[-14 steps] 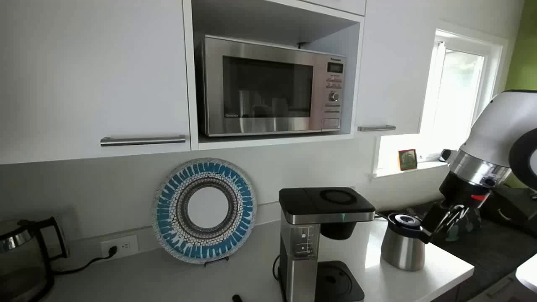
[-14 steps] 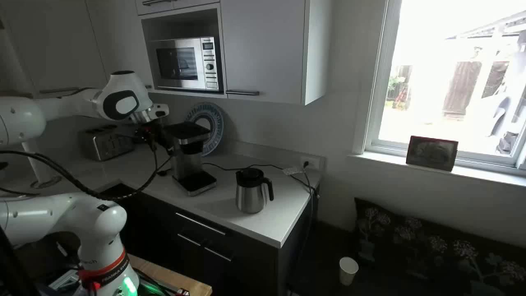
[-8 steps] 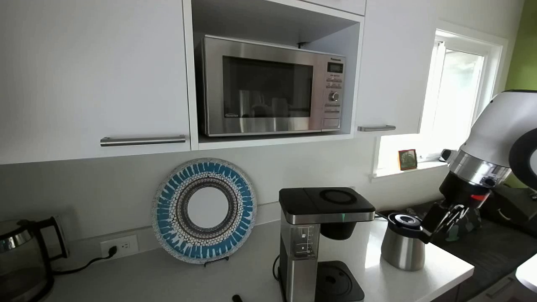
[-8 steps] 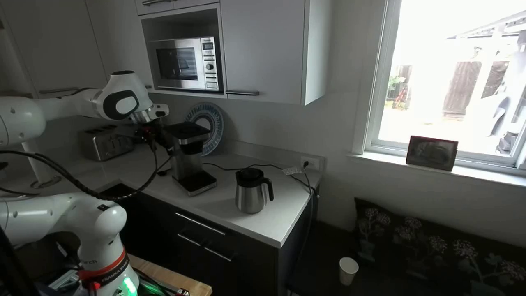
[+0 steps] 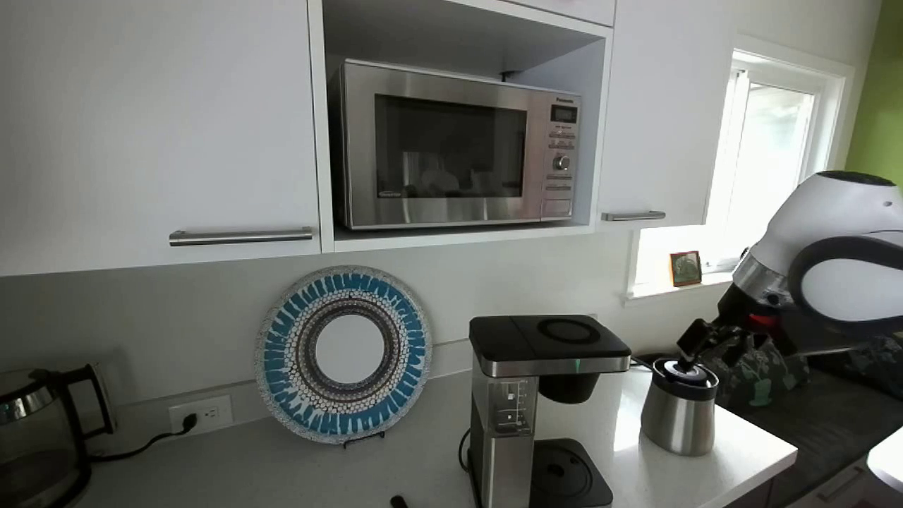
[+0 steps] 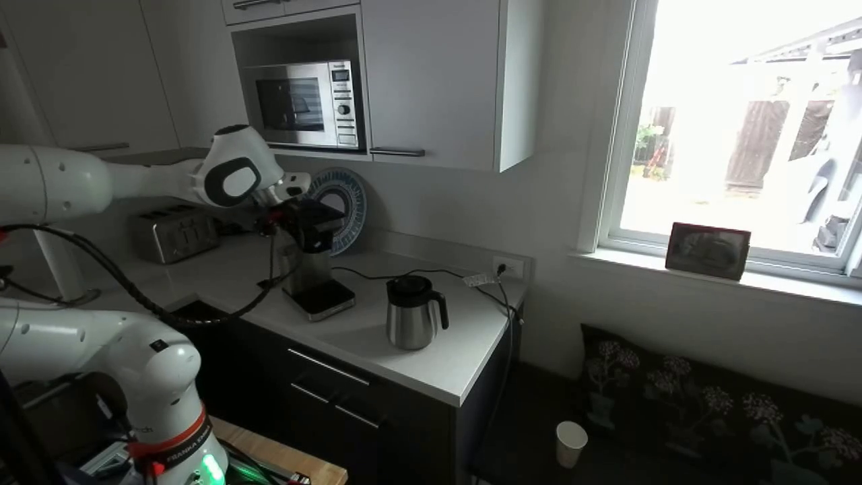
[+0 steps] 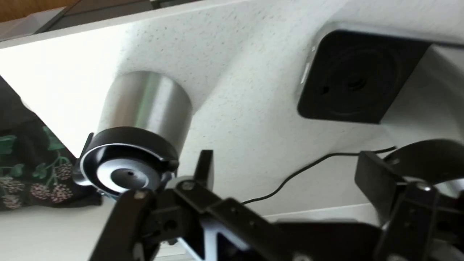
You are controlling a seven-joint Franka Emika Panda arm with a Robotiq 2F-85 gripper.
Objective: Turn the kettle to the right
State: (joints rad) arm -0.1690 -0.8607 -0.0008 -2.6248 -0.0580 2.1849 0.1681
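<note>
The steel kettle (image 5: 679, 427) stands upright near the counter's end. It also shows in an exterior view (image 6: 409, 327), with its black handle (image 6: 441, 310) pointing to the right, toward the window wall. In the wrist view the kettle (image 7: 148, 105) is at the left, its dark lid toward the camera. My gripper (image 7: 288, 174) is open with nothing between its fingers. It is above the counter, between the kettle and the coffee machine in the wrist view, and apart from the kettle. In an exterior view the gripper (image 5: 698, 349) appears in front of the kettle lid.
The coffee machine (image 5: 547, 346) stands beside the kettle; its base (image 7: 355, 79) shows in the wrist view. A black cord (image 7: 311, 159) runs along the wall. A decorated plate (image 5: 282, 339), a dark electric kettle (image 5: 42, 437) and a toaster (image 6: 178, 236) are on the counter.
The arm and open gripper have moved along the counter toward the kettle, leftward in one picture and rightward in another. The kettle has not moved.
</note>
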